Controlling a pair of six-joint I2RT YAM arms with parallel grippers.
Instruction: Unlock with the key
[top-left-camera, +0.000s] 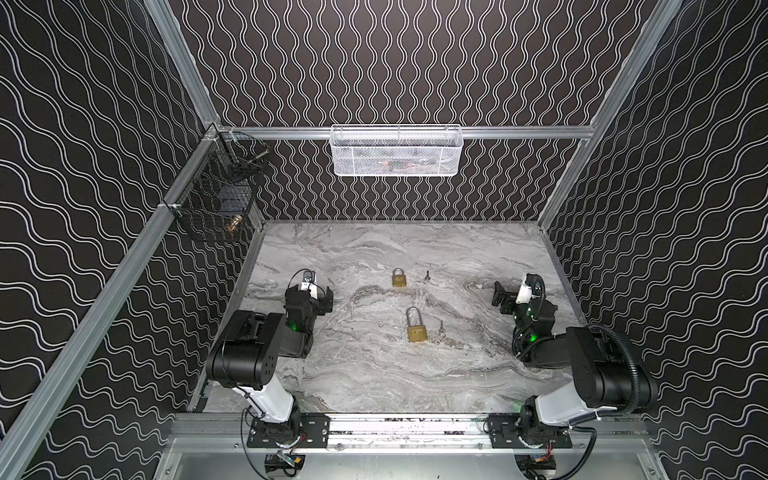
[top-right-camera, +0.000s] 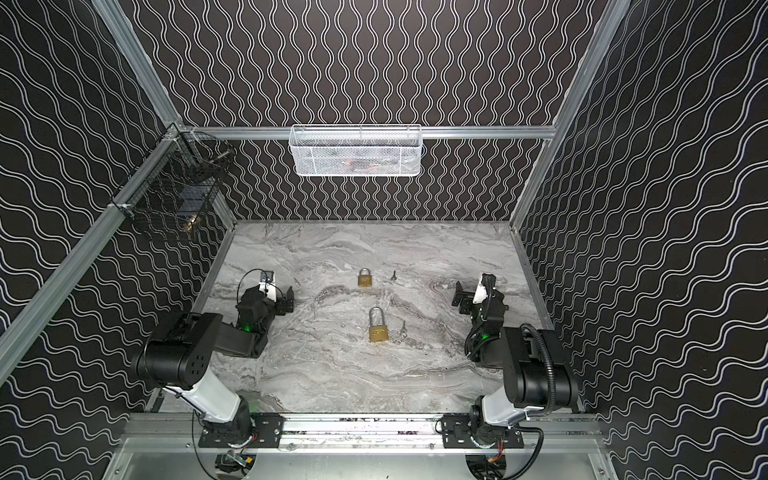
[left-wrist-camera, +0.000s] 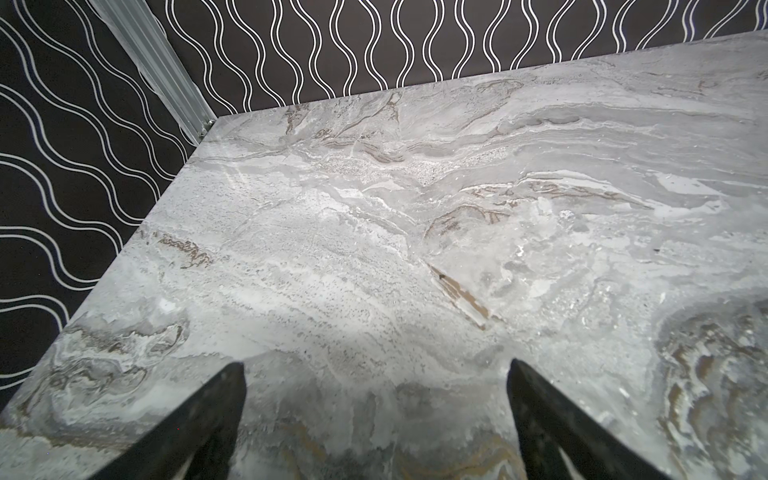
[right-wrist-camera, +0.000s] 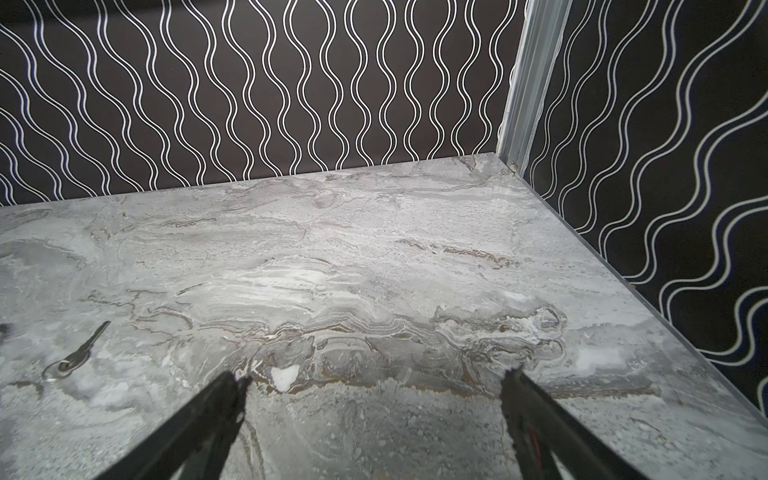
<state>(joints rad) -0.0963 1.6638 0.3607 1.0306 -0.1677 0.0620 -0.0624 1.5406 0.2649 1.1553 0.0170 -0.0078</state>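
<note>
Small brass padlock (top-left-camera: 399, 278): shackle closed, lying flat, farther back. Dark key (top-left-camera: 427, 275): just beside it, apart. Long-shackle brass padlock (top-left-camera: 417, 326): closed, flat, nearer. Silver key (top-left-camera: 441, 327): ringed, alongside.

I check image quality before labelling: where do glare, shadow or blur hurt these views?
In both top views the light is even, but the silver key nearly vanishes into the marble table. In the left wrist view the left pincer is dark and soft, shadow beneath. In the right wrist view that key is sharp; the right pincer is blurred.
</note>
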